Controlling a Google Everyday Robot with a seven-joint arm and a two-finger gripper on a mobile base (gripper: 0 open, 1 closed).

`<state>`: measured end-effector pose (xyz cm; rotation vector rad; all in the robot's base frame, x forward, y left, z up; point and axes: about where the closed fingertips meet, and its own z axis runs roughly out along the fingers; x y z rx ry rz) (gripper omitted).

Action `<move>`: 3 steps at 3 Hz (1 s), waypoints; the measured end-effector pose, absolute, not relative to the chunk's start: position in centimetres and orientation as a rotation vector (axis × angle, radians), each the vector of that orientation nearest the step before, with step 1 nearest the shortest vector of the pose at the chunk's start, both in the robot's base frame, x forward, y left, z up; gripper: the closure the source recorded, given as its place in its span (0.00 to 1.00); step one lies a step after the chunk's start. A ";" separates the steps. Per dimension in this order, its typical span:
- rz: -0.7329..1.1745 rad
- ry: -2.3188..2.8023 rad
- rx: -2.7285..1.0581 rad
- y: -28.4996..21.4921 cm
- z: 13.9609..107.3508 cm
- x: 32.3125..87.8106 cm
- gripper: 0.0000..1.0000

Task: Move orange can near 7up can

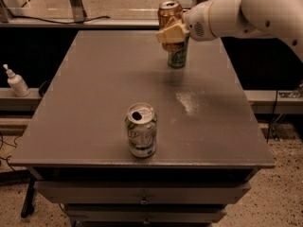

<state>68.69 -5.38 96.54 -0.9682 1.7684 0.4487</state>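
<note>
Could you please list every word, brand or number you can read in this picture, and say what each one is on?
Nothing can be read for certain.
White-silver drink can at the front of the grey table: green lettering, too blurred to read.
Green can at the back: pale logo, unreadable.
Copper-orange metallic can, held above the table in the gripper: no readable print shows.

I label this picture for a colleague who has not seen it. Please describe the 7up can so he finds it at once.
On the grey table, the 7up can stands alone near the front edge, upright. The other two cans are at the far edge, where the gripper holds the orange can off the table by the green can. Only the 7up can is white-silver with green lettering.
</note>
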 end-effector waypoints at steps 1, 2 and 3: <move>0.421 1.781 -0.900 -10.1 97.5 66.6 1.00; 0.421 1.781 -0.900 -10.1 97.5 66.6 1.00; 0.460 1.795 -0.906 -11.3 97.2 66.1 1.00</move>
